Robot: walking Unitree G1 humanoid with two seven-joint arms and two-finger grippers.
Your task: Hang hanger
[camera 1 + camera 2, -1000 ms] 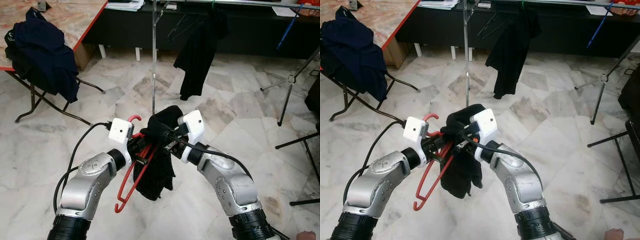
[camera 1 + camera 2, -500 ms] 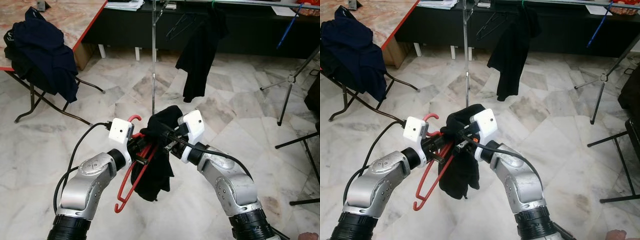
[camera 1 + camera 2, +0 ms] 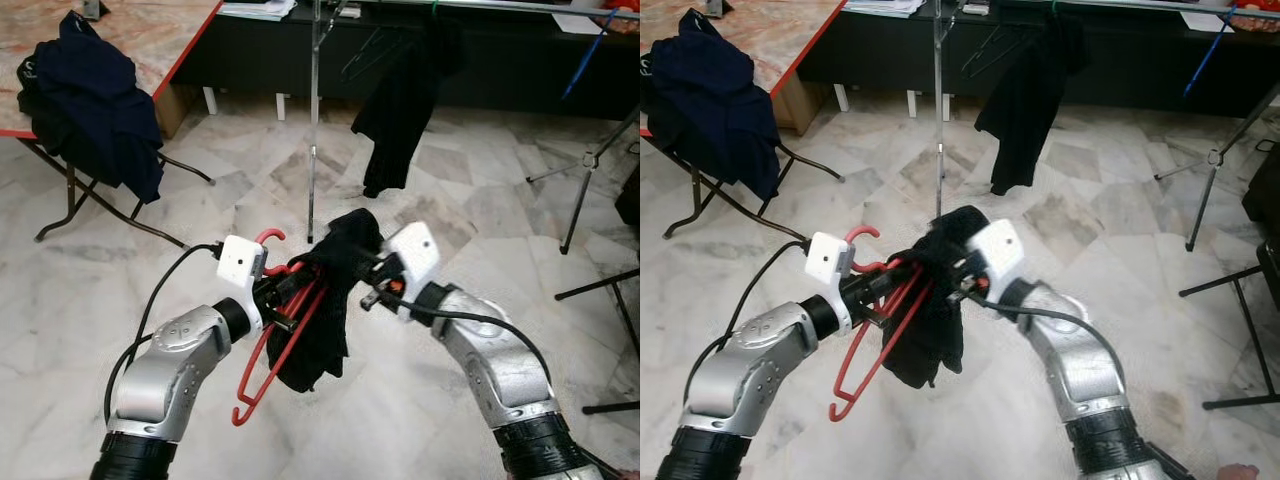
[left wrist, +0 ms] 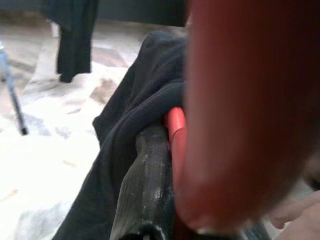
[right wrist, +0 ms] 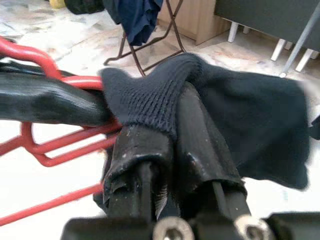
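Note:
My left gripper (image 3: 288, 296) is shut on a red plastic hanger (image 3: 262, 372) near its hook (image 3: 268, 237), holding it tilted above the marble floor. A black knit garment (image 3: 325, 325) is draped over the hanger and hangs down from it. The right gripper (image 3: 345, 262) comes in from the right and is shut on the top fold of that garment (image 5: 150, 97). In the right wrist view its fingers (image 5: 145, 155) pinch the knit cloth, with the red hanger (image 5: 60, 150) just beside them. The left wrist view has one black finger (image 4: 147, 185) against the hanger (image 4: 175, 130).
A metal rack pole (image 3: 313, 120) stands ahead, with a black garment (image 3: 400, 100) and an empty hanger (image 3: 365, 55) on its rail. At the left, a folding chair draped in dark blue clothing (image 3: 85, 95) stands by a red-edged table (image 3: 150, 40). Tripod legs (image 3: 590, 160) stand at the right.
The right arm has shifted to the right with the garment's top fold, stretching the cloth across the hanger. The left gripper and hanger have stayed about where they were.

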